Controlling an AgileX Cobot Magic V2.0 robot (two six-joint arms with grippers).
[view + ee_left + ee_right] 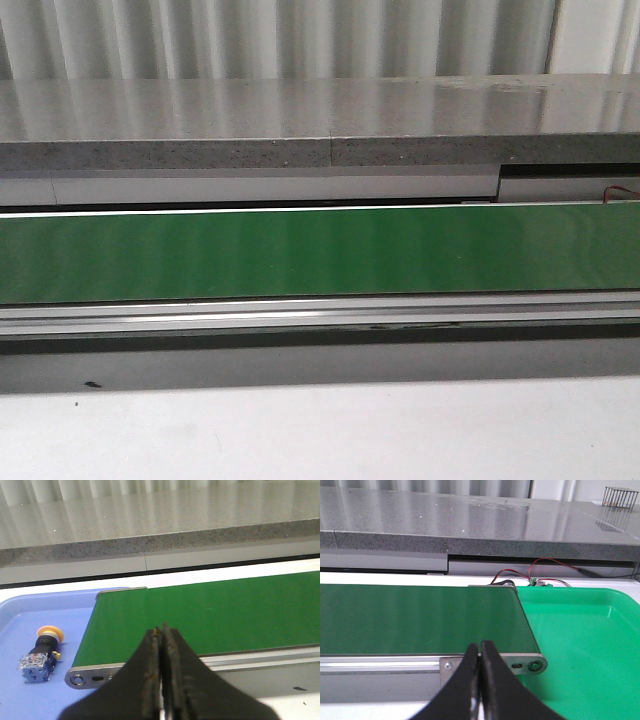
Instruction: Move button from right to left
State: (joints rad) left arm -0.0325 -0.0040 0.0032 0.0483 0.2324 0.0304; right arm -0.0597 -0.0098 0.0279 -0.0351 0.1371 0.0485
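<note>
The button (pixel 41 651) lies on its side in a blue tray (pixel 30 615), beside the left end of the green conveyor belt (pixel 210 612). Its yellow cap points away from me and its blue-and-clear block is nearer. My left gripper (pixel 161 628) is shut and empty, over the belt's near edge, to the right of the button. My right gripper (pixel 480 643) is shut and empty, at the near rail close to the belt's right end (pixel 420 620). Neither gripper nor the button shows in the front view, only the belt (pixel 320 250).
A green tray (pixel 585 645) sits past the belt's right end, with nothing visible inside. Red and black wires (pixel 530 575) run behind it. A grey stone ledge (pixel 320 125) runs along the back. A silver rail (pixel 320 315) edges the belt's near side.
</note>
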